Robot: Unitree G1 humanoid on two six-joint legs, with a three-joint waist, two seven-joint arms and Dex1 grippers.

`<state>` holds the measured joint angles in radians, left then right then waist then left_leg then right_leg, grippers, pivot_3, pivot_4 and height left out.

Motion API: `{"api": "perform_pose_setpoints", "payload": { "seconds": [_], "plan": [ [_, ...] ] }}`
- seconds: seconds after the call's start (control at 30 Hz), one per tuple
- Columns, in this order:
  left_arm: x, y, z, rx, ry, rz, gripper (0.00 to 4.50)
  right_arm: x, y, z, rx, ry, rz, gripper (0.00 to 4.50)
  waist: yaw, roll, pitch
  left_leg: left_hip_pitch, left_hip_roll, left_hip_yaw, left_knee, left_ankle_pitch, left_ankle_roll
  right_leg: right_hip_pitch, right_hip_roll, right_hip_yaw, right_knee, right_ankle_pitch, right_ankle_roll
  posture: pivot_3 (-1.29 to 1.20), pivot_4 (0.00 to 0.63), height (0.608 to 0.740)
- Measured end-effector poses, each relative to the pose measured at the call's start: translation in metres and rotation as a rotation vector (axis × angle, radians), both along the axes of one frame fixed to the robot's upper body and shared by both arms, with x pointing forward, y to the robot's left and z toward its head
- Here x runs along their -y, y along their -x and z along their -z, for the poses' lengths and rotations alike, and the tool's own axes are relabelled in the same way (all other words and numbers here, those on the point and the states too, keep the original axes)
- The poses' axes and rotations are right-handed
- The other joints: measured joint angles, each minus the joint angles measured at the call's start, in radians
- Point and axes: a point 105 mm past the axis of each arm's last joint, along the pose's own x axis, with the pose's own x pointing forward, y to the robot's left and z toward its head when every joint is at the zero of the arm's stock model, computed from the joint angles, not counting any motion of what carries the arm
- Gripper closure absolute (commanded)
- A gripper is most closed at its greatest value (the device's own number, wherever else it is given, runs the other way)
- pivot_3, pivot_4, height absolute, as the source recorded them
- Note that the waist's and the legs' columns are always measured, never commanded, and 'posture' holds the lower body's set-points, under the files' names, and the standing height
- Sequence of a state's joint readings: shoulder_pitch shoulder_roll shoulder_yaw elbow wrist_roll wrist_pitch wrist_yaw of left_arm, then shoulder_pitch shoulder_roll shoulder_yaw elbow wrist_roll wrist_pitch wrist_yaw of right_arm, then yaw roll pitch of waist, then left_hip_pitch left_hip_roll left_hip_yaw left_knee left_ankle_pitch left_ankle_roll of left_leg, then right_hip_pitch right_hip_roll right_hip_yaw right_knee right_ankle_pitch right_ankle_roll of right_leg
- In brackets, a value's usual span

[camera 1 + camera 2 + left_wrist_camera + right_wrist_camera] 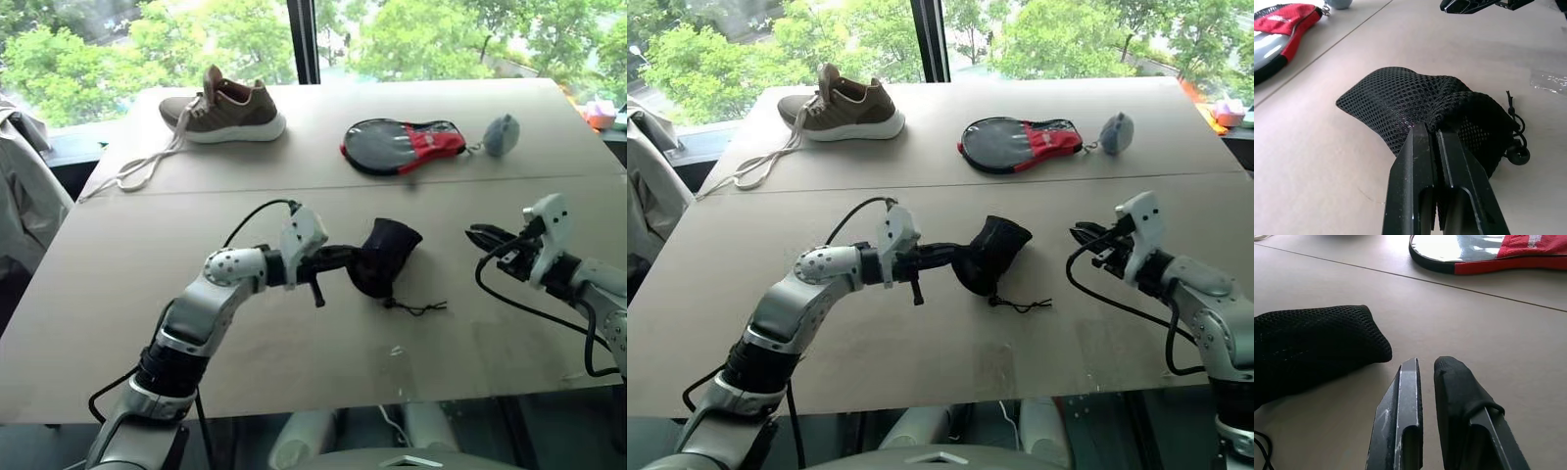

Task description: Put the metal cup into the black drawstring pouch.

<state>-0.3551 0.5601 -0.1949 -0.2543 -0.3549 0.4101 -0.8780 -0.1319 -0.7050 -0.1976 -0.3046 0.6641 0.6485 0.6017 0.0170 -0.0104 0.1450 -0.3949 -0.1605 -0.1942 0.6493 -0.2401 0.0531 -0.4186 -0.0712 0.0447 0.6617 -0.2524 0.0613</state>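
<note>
The wide beige desk (294, 343) runs from the near edge to a window, crossed by a thin seam. At its far left lies a brown shoe (223, 108) with a white sole, its pale laces (147, 166) trailing toward the left edge. Farther right sits the round black-and-red paddle case (404, 145), with a small grey fuzzy pouch (501, 135) just beside its right end.

Near the middle of the desk, the black drawstring pouch (1425, 110) is pinched at its gathered mouth by the left end effector (1435, 134), fingers clamped together on the mesh fabric; the closed end tilts up and away. Its thin cord (416, 307) lies on the desk just below. The metal cup cannot be made out.

The right end effector (1425, 364) is apart from the pouch to its right, fingers nearly together and holding nothing.
</note>
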Motion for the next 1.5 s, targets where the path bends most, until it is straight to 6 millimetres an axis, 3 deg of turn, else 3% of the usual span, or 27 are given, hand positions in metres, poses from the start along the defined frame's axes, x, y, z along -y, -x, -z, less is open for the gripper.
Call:
{"api": "perform_pose_setpoints", "payload": {
  "seconds": [0.2, 0.3, 0.47, 0.6, 0.77, 0.87, 1.1, 1.13, 1.3, 1.4, 1.5],
  "plan": [
    [-0.007, -0.001, 0.003, -0.018, 0.017, -0.057, 4.5, -0.023, 0.026, 0.004, -0.032, -0.018, -0.159, 4.0, -0.001, 0.0, 0.0, 0.0, 0.0, 0.0, 0.0, 0.0, 0.0, 0.0, 0.0, 0.0, 0.0, 0.0, 0.0, 0.0, 0.15, 0.74],
    [-0.007, -0.001, 0.003, -0.049, 0.049, -0.075, 3.7, -0.032, 0.034, 0.01, -0.036, 0.059, -0.233, 4.11, -0.001, 0.0, 0.0, 0.0, 0.0, 0.0, 0.001, 0.0, 0.0, 0.001, 0.0, -0.001, 0.0, 0.0, 0.0, 0.0, 0.15, 0.74],
    [-0.019, 0.013, 0.004, -0.103, 0.065, -0.024, 1.35, -0.049, 0.043, 0.025, -0.059, 0.183, -0.361, 4.11, -0.004, 0.0, 0.0, 0.001, 0.001, 0.0, 0.0, 0.0, 0.0, 0.0, 0.001, -0.001, 0.001, 0.0, 0.0, 0.0, 0.15, 0.74],
    [-0.049, 0.017, -0.01, -0.098, 0.038, 0.003, 1.35, -0.059, 0.044, 0.026, -0.029, 0.285, -0.5, 4.11, -0.003, 0.001, 0.0, 0.001, 0.0, 0.0, 0.0, 0.0, 0.0, 0.001, 0.0, -0.002, 0.0, 0.0, 0.0, 0.0, 0.15, 0.74],
    [-0.064, 0.03, -0.007, -0.178, 0.029, 0.051, 1.35, -0.063, 0.039, 0.031, 0.006, 0.399, -0.641, 4.11, -0.002, 0.001, 0.001, 0.001, 0.0, 0.0, 0.0, 0.0, 0.0, 0.002, 0.0, -0.003, -0.002, 0.0, 0.0, 0.0, 0.15, 0.74],
    [-0.068, 0.032, -0.013, -0.172, 0.062, 0.056, 1.3, -0.063, 0.033, 0.032, 0.025, 0.462, -0.725, 3.3, -0.002, 0.001, 0.001, 0.001, 0.001, -0.001, 0.0, 0.0, 0.0, 0.002, 0.0, -0.003, -0.001, 0.0, 0.0, 0.0, 0.15, 0.74],
    [-0.075, 0.044, -0.022, -0.193, 0.136, 0.057, 1.3, -0.059, 0.022, 0.033, 0.023, 0.52, -0.873, 0.2, -0.006, 0.001, 0.002, 0.001, 0.001, -0.001, 0.0, 0.0, 0.0, 0.002, 0.0, -0.002, -0.002, 0.0, 0.0, 0.0, 0.15, 0.74],
    [-0.074, 0.046, -0.022, -0.195, 0.133, 0.065, 1.3, -0.059, 0.021, 0.035, 0.024, 0.524, -0.873, 0.02, -0.005, 0.001, 0.002, 0.001, 0.001, -0.001, 0.0, 0.0, 0.0, 0.002, 0.0, -0.002, -0.002, 0.0, 0.0, 0.0, 0.15, 0.74],
    [-0.079, 0.066, -0.025, -0.243, 0.105, 0.124, 1.3, -0.07, 0.02, 0.052, -0.023, 0.522, -0.945, 0.02, -0.004, 0.001, 0.002, 0.001, 0.001, -0.001, 0.0, 0.0, 0.0, 0.002, 0.001, -0.002, -0.001, 0.0, 0.0, 0.0, 0.15, 0.74],
    [-0.086, 0.086, -0.019, -0.317, -0.027, 0.196, 1.3, -0.076, 0.016, 0.059, -0.045, 0.517, -0.965, 0.02, -0.005, 0.002, 0.003, 0.002, 0.001, 0.001, -0.001, -0.001, 0.0, 0.001, 0.001, -0.001, -0.001, 0.0, 0.0, 0.0, 0.15, 0.74],
    [-0.089, 0.092, -0.019, -0.318, -0.11, 0.236, 1.3, -0.077, 0.014, 0.058, -0.037, 0.525, -0.972, 0.02, -0.001, 0.003, 0.003, 0.002, 0.001, 0.0, -0.002, -0.001, -0.002, 0.002, 0.001, -0.002, -0.001, 0.0, 0.0, 0.0, 0.15, 0.74]
  ]
}}
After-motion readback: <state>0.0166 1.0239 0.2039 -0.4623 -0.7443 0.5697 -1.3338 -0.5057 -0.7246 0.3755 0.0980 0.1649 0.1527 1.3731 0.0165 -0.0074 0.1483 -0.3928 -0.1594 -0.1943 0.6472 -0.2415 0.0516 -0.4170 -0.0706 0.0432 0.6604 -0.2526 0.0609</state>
